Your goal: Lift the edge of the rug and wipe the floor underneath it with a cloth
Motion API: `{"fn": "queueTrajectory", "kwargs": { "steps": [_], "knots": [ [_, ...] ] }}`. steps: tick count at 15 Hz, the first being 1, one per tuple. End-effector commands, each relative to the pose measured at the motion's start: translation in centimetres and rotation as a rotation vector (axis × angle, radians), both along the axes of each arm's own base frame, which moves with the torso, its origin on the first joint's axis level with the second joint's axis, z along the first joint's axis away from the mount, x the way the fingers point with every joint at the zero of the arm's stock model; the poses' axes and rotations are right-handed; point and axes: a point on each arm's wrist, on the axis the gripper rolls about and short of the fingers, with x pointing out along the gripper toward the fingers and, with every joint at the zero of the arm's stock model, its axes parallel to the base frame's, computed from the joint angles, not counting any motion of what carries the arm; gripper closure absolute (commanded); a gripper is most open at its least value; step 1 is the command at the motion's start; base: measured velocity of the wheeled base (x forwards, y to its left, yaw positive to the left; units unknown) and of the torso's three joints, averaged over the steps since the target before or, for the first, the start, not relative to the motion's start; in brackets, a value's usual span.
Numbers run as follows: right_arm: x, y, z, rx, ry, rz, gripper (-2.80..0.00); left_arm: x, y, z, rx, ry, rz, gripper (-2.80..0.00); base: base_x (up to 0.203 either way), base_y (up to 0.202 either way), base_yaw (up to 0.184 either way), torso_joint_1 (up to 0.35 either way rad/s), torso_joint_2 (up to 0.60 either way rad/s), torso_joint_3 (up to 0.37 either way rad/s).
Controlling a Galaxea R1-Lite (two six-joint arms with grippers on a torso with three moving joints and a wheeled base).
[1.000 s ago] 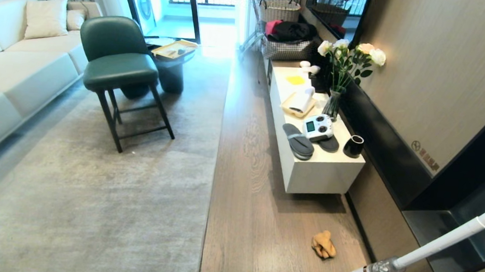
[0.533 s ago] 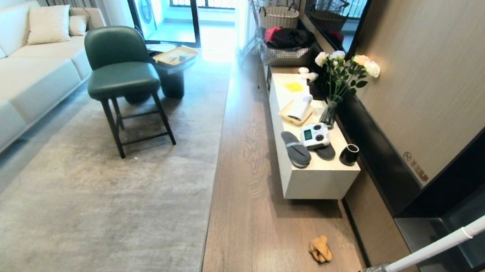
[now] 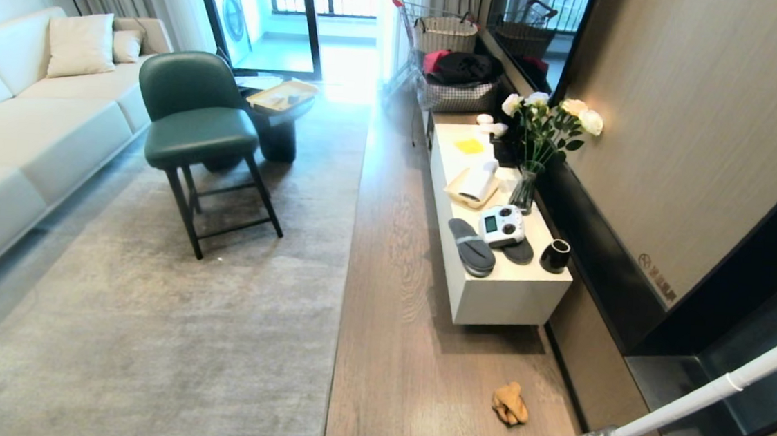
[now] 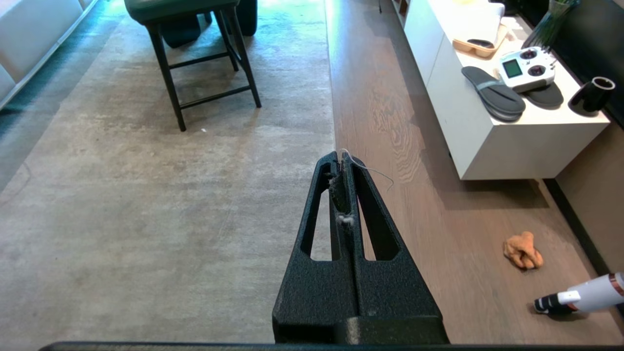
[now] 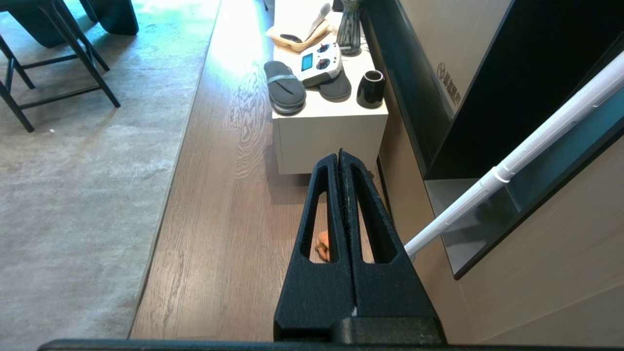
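The pale grey rug (image 3: 165, 325) covers the left of the room; its long rug edge (image 3: 341, 290) lies flat beside the brown plank floor (image 3: 393, 329). A crumpled orange-tan cloth (image 3: 510, 403) rests on the floor near the white cabinet's near end, also in the left wrist view (image 4: 522, 250) and partly hidden behind the right gripper's fingers (image 5: 322, 245). Neither arm appears in the head view. My left gripper (image 4: 342, 157) is shut high above the rug edge, with only lint and a thread on its tips. My right gripper (image 5: 340, 155) is shut, empty, high above the floor.
A low white cabinet (image 3: 500, 299) holding slippers, a controller and a vase lines the right wall. A white stick vacuum (image 3: 657, 416) leans at the near right. A green chair (image 3: 197, 134) stands on the rug, with a sofa (image 3: 13, 140) on the left.
The whole head view has shifted: things near the top sit lower in the picture and the cloth slightly lower, so the camera moved. The cloth, rug and vacuum stayed put.
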Motion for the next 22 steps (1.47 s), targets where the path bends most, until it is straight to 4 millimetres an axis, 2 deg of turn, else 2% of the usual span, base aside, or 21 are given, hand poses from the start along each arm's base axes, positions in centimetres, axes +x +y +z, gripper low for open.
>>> {"fn": "queueTrajectory", "kwargs": {
  "steps": [1,11,22],
  "knots": [
    [0.01,0.0,0.01,-0.001,0.0,0.0,0.0,0.0,0.0,0.0,-0.001,0.0,0.001,0.0,0.0,0.0,0.0,0.154,-0.35,-0.188],
    [0.01,0.0,0.01,0.009,0.0,0.0,0.0,0.0,0.0,0.0,-0.001,0.0,0.001,0.0,0.0,0.0,0.0,0.143,-0.31,-0.171],
    [0.01,0.0,0.01,0.01,0.0,0.0,0.0,0.0,0.0,0.0,-0.001,0.0,0.001,0.0,0.0,0.0,0.0,0.001,0.0,-0.001]
  ]
}}
